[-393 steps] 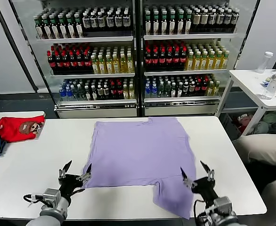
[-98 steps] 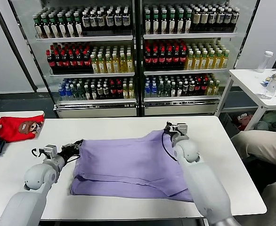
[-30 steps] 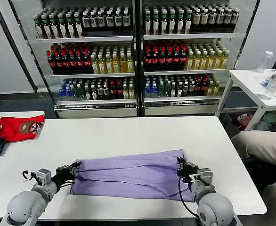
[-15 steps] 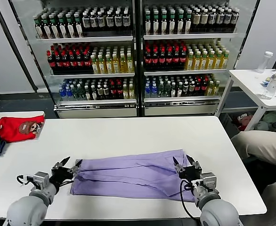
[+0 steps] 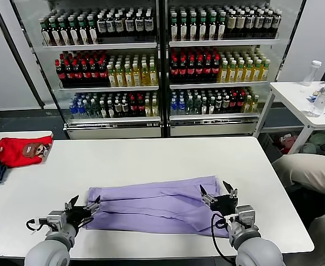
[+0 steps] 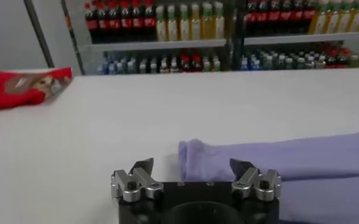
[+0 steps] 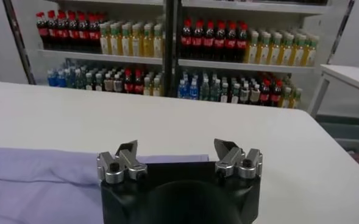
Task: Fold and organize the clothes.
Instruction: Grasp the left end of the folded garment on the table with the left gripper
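Both end effectors, left [image 5: 83,204] and right [image 5: 217,193], gape empty beside the folded T-shirt [image 5: 154,204]; regrip end edges evenly.

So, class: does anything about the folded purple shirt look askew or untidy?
Slightly. The lavender T-shirt lies in an uneven band: its layered edges don't line up, and its right end bulges out lower near the open right claw.

My right claw [image 7: 178,153] hangs spread wide over the white surface [image 7: 277,158], above the folded lavender cotton T-shirt's [image 7: 39,176] edge, gripping nothing.
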Controlling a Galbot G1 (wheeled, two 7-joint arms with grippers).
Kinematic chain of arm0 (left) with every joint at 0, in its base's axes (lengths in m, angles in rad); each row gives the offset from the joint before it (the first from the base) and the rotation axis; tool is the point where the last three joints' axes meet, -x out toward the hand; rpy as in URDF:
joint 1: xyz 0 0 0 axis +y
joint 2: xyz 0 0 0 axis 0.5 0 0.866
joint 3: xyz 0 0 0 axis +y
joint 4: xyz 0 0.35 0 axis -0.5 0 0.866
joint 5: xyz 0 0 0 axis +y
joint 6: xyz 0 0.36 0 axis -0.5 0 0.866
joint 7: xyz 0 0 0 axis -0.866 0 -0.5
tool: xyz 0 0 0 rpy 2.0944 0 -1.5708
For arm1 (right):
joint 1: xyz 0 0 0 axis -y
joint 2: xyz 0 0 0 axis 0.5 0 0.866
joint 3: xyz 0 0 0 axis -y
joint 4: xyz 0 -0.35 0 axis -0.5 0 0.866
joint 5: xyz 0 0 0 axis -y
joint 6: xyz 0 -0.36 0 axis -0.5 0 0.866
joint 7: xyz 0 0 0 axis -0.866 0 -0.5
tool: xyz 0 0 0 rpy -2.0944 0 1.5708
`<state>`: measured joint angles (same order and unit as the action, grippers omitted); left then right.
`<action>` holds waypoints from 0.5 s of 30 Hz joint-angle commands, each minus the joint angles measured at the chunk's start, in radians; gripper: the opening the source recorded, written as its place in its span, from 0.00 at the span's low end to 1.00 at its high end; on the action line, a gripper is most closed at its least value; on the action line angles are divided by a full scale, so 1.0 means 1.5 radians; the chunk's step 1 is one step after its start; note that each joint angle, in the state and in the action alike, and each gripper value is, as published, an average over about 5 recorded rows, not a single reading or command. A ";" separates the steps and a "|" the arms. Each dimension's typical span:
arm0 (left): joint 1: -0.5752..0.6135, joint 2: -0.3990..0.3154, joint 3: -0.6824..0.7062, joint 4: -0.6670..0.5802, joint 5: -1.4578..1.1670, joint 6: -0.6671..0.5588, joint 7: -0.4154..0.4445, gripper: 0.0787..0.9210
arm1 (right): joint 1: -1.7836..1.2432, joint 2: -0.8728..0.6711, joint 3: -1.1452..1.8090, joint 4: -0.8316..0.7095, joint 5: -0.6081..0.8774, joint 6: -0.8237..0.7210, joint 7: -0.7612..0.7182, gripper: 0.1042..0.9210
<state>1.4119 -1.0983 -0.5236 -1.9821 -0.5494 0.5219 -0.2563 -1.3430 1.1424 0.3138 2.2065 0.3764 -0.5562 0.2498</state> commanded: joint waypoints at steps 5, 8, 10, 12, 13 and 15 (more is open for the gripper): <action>-0.016 -0.012 0.026 0.031 -0.043 0.011 -0.079 0.88 | -0.005 0.002 0.000 0.012 -0.011 0.001 0.001 0.88; -0.019 -0.012 0.026 0.037 -0.044 0.010 -0.084 0.88 | -0.005 0.003 -0.001 0.012 -0.012 0.001 0.001 0.88; -0.014 -0.012 0.028 0.033 -0.046 0.010 -0.081 0.86 | -0.005 0.004 -0.001 0.011 -0.013 0.001 0.001 0.88; -0.008 -0.013 0.031 0.027 -0.046 0.010 -0.079 0.81 | -0.004 0.005 -0.002 0.010 -0.014 0.001 0.001 0.88; -0.007 -0.014 0.033 0.025 -0.046 0.010 -0.078 0.78 | -0.003 0.005 -0.002 0.009 -0.015 0.000 0.001 0.88; -0.006 -0.017 0.037 0.022 -0.045 0.010 -0.078 0.71 | -0.004 0.006 -0.002 0.009 -0.016 0.000 0.001 0.88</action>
<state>1.3979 -1.1162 -0.4820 -1.9551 -0.6005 0.5266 -0.3460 -1.3473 1.1511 0.3105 2.2182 0.3562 -0.5557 0.2517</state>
